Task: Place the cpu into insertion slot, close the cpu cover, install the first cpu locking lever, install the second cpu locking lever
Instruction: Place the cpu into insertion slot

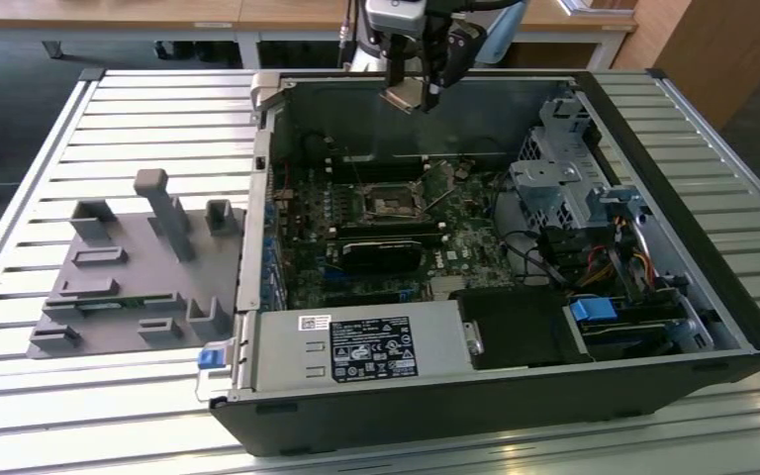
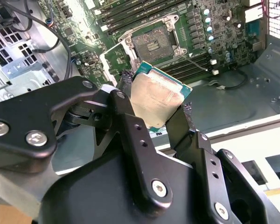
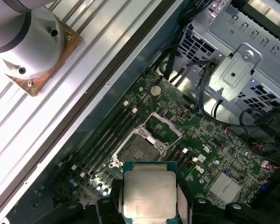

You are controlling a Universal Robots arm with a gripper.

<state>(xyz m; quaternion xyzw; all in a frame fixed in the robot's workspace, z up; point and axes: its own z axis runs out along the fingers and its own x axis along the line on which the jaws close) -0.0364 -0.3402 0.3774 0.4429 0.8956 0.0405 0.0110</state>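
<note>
The gripper [image 2: 155,97] is clenched on the cpu [image 3: 148,196] by two opposite edges — a fitting hold, I judge, for a light, stiff, fragile chip. The exterior view shows it high above the computer case [image 1: 486,406], well apart from the insertion slot [image 1: 391,206] — the second wrist view shows the pinch itself and the slot bare.

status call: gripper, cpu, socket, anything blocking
Gripper shut on the cpu, over the open case. Insertion slot bare, cpu cover raised. Nothing between cpu and slot.
</note>
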